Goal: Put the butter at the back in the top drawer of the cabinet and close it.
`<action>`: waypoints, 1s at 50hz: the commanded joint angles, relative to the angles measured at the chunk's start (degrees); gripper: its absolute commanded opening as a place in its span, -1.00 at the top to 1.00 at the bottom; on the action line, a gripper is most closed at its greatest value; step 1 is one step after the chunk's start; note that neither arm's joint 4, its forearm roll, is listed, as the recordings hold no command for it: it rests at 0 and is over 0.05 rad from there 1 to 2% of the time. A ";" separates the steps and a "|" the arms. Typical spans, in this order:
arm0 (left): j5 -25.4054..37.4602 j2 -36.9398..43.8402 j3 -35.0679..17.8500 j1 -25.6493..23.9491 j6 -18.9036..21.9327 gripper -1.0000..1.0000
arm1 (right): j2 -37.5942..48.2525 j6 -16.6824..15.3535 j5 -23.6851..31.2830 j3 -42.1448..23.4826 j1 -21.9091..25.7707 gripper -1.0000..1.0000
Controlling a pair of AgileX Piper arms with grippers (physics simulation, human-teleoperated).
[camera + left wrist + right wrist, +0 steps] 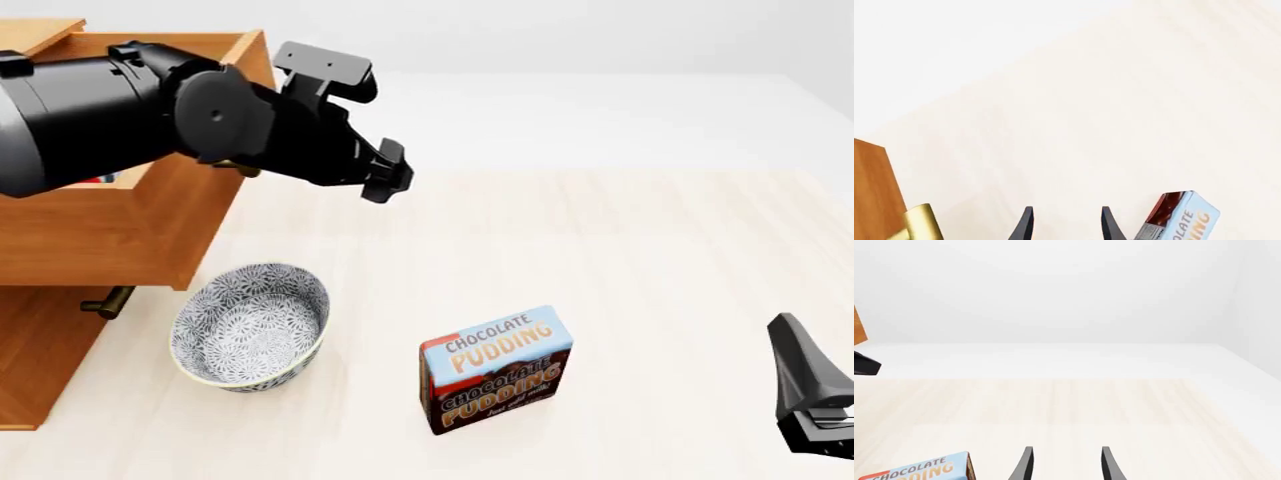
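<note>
The cabinet [47, 350] stands at the left edge, and its top drawer [120, 235] is pulled out and open. Inside the drawer, the butter [104, 181] shows only as a small red and blue sliver; the drawer's near side wall hides the rest. My left gripper [384, 176] hangs in the air just right of the drawer, open and empty, as the left wrist view [1066, 227] confirms. That view also catches the cabinet's wood [874, 190] and a brass handle [921, 225]. My right gripper [807, 395] sits low at the front right, open and empty [1066, 467].
A patterned grey bowl [251, 322] sits on the table just in front of the open drawer. A chocolate pudding box [497, 368] stands upright at the front middle, also seen in both wrist views [1181, 217] [921, 471]. A lower drawer's brass handle [107, 300] sticks out beside the bowl.
</note>
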 commanded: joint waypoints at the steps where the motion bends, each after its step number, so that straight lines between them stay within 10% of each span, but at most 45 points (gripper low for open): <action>1: -0.36 -0.92 1.52 1.78 -0.24 -1.00 | 0.00 -0.01 0.00 0.00 0.01 -1.00; 50: -1.85 -5.07 7.43 9.57 -0.87 -1.00 | 0.01 0.01 -0.01 0.00 0.00 -1.00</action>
